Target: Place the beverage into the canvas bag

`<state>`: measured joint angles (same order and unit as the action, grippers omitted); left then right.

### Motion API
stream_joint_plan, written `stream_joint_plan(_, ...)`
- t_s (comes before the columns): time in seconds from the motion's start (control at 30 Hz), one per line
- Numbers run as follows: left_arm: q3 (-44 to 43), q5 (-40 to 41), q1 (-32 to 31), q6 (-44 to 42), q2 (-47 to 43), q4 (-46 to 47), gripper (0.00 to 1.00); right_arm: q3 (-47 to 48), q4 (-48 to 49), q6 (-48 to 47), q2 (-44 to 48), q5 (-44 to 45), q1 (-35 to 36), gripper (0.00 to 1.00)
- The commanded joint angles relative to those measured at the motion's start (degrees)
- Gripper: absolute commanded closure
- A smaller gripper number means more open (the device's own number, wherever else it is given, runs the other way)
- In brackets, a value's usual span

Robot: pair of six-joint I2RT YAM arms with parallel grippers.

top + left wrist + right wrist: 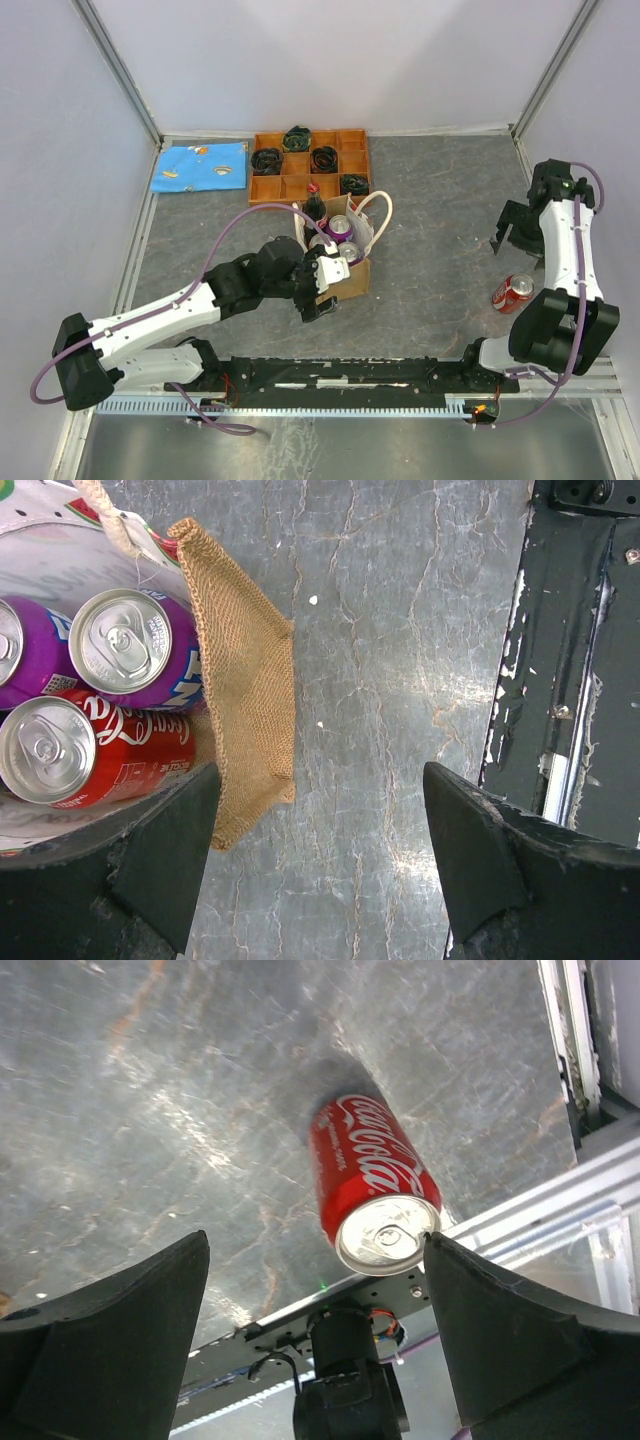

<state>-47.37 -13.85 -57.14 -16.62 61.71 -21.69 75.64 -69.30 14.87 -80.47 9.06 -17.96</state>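
Your left fingers (pixel 160 850) are hanging wide open and empty just beside the bag (pixel 250 680). Your right fingers (pixel 120 1320) are gaping empty, with the can (pixel 372 1180) standing ahead of them, untouched.

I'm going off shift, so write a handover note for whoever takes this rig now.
Hands: the left hand is open and empty at the edge of the canvas bag; the right hand is open and empty near the loose Coca-Cola can, standing upright on the table.
Done: purple cans and a bagged Coca-Cola can stand in the bag.
Left: pick up the loose can and bag it.
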Motion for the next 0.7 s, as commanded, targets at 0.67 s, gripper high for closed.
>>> stream_joint_plan(0.67, -0.04, -2.20, -0.69, -3.41, -0.72, 0.90, 0.12, -9.73, 3.59, -0.65, 0.69, 8.10, -2.28, 0.01)
